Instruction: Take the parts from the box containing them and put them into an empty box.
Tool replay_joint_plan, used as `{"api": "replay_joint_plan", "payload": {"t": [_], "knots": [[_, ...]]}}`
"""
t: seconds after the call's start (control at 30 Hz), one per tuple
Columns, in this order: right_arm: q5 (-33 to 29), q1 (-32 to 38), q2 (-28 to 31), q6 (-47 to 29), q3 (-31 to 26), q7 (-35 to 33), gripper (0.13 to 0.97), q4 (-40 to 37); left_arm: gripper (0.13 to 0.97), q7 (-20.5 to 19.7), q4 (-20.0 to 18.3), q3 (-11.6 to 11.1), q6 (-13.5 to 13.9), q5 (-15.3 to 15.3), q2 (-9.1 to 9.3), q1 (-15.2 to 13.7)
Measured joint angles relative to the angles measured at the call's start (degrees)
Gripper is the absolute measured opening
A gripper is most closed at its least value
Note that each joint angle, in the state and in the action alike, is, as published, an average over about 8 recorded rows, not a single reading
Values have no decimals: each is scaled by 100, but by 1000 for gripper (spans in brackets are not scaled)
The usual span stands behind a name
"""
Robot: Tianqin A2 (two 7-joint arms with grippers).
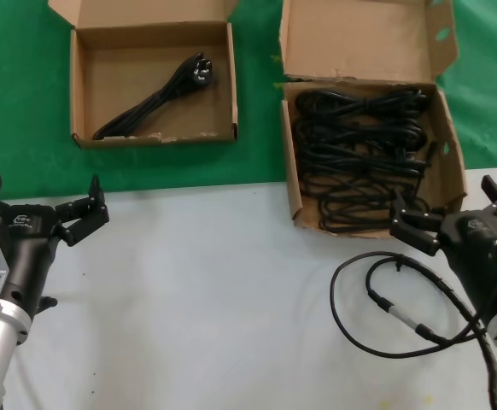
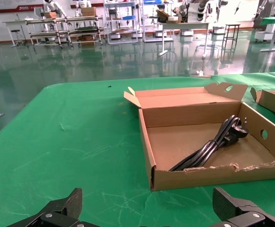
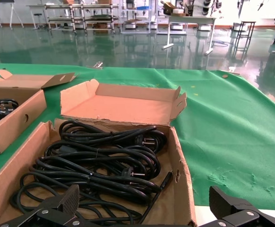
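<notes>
Two cardboard boxes sit side by side on a green cloth (image 1: 26,102), with a grey table surface (image 1: 214,290) running in front of them. At far left, the left gripper (image 1: 39,205) hovers over the grey surface near the cloth's edge, its fingers spread wide and holding nothing. Beyond it lies the shallow box (image 1: 79,94), lid flap folded back, with one coiled power cord (image 1: 150,98) lying slantwise across its floor, plug toward the far right corner; the left wrist view shows the same cord (image 2: 208,146) resting inside the low walls of that box (image 2: 149,146). To the right stands the deeper box (image 1: 293,184), its large lid flap raised behind it, filled with a tangle of black power cords (image 1: 359,145) piled on one another. The right wrist view looks straight into this box (image 3: 182,175) and its heap of cords (image 3: 99,165). At far right, the right gripper (image 1: 453,209) hangs at the deeper box's near right corner, fingers apart and empty. A thinner black cable (image 1: 385,307) loops loosely on the grey surface just below it.
</notes>
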Motion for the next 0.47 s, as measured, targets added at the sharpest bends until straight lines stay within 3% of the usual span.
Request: {"api": "replay_joint_plan", "payload": {"t": [0.47], "knots": [[0, 0, 0, 0, 0, 0, 966, 0, 966, 0, 0, 0, 0, 0, 0, 0]]}}
